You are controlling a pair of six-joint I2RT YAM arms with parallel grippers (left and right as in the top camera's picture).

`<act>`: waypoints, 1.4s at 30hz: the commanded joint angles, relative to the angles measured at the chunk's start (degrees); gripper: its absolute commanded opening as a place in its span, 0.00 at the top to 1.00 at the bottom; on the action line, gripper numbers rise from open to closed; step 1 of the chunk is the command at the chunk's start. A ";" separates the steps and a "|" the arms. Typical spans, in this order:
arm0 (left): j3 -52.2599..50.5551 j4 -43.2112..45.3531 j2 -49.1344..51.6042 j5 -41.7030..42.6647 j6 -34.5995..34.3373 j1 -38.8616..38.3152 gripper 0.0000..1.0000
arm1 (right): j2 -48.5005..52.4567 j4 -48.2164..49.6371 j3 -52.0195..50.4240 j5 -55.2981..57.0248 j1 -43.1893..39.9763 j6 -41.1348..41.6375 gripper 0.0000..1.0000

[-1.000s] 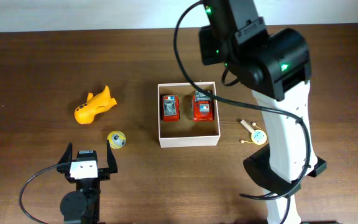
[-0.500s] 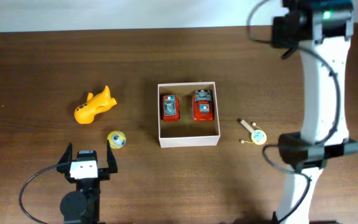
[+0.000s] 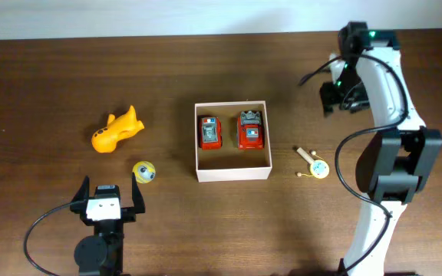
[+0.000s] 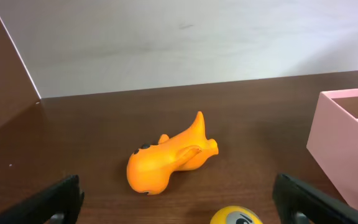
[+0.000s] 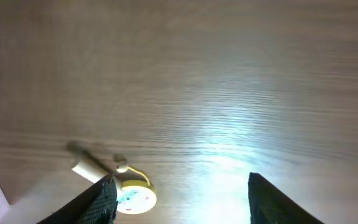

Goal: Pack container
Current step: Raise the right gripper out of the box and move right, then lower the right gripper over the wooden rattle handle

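The container [image 3: 232, 175] is a square white-walled box at the table's middle; its wall also shows at the right of the left wrist view [image 4: 347, 143]. Two red toy cars [image 3: 209, 132] [image 3: 251, 130] lie inside it. An orange toy animal [image 3: 117, 129] [image 4: 169, 160] and a yellow ball [image 3: 143, 172] [image 4: 236, 217] lie to its left. My left gripper [image 3: 107, 201] [image 4: 179, 205] is open and empty, just before the ball. A small yellow disc toy with a stick [image 3: 317, 166] [image 5: 134, 198] lies right of the container. My right gripper [image 3: 334, 93] [image 5: 182, 202] is open and empty, raised above the table beyond that toy.
The right arm's white column and base [image 3: 382, 192] stand at the right of the table. A pale wall runs along the table's far edge [image 4: 185, 43]. A cable [image 3: 37, 238] loops beside the left arm's base.
My right arm has swung from above the container to the far right side and turned down toward the table. The left arm and the toys have not moved.
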 commanded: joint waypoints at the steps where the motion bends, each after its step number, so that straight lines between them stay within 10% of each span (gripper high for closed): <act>1: -0.15 -0.13 -0.48 0.44 0.52 0.35 0.01 | -0.66 0.79 -4.48 -6.43 0.02 -6.14 0.37; 19: -0.15 -0.13 -0.48 0.46 0.52 0.35 0.01 | -0.66 0.63 -16.41 -21.09 1.27 -19.93 0.33; 42: -0.15 -0.13 -0.48 0.44 0.52 0.35 0.01 | -0.66 13.40 -29.27 -9.27 6.29 -23.93 0.19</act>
